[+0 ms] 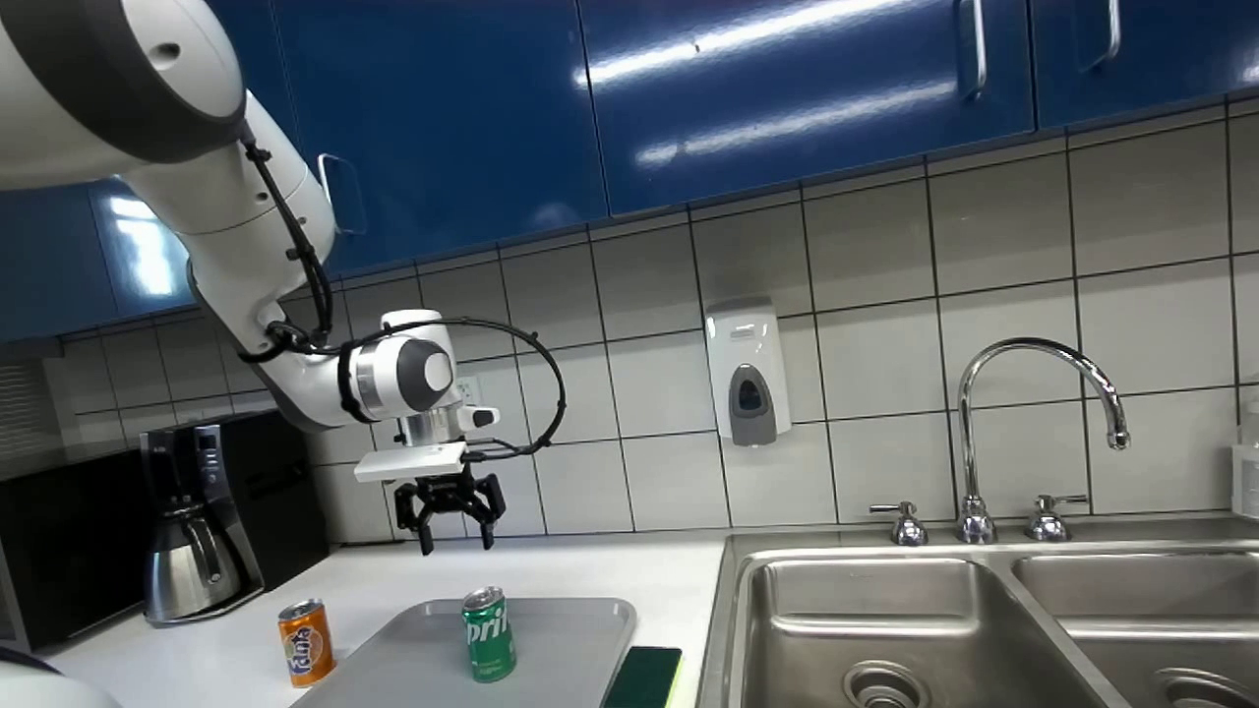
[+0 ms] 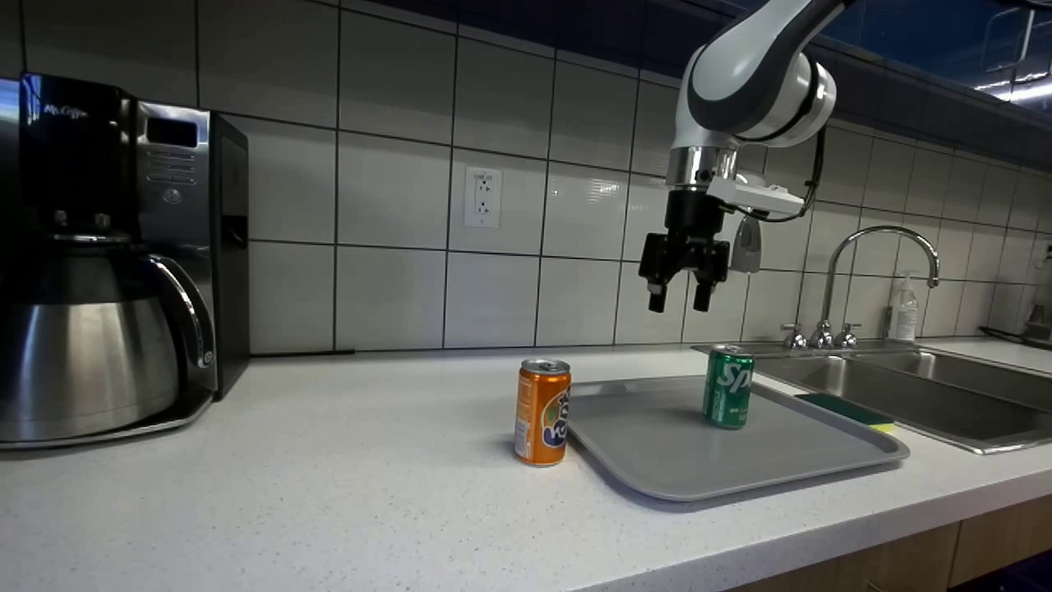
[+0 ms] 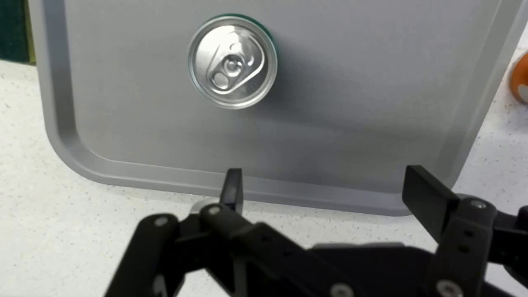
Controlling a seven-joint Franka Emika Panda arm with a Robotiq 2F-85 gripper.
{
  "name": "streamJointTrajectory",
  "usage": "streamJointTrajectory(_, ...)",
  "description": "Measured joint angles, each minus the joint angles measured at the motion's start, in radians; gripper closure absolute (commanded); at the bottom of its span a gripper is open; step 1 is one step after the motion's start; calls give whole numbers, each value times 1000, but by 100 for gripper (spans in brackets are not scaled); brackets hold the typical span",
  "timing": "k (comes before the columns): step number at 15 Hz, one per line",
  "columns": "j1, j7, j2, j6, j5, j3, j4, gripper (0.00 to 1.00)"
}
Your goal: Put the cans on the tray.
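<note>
sprite can [image 2: 728,390] stands upright on the grey tray [image 2: 666,444], a little nearer its edge by the sink [image 1: 1054,629] than the opposite one, while the fanta can [image 2: 542,415] stands upright on the countertop [image 2: 370,477], just outside the tray's edge farther from the sink. the robotiq gripper [image 2: 680,301] hangs in the air at about the tray's back edge, its fingers [image 3: 429,202] spread wide apart with nothing between them. by my reading half the job is done and the fanta can is what remains. the main danger is how close that can stands to the rim: a finger coming down on that side could land on the tray's edge and tilt it, or shove the can over. carried too low, the can could catch its base on the raised rim and twist in the grip; let go over the sloping border, it might lean and topple. a low sideways swing could also knock over the sprite can
</note>
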Motion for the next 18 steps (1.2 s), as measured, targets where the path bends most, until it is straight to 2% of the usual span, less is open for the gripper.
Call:
streamJointTrajectory(3, 35, 57, 51, 0, -4, 5, 62, 0)
streamJointTrajectory(8, 134, 246, 152, -7, -42, 7, 183, 0)
streamJointTrajectory(18, 309, 466, 304, -191, -95, 7, 469, 0)
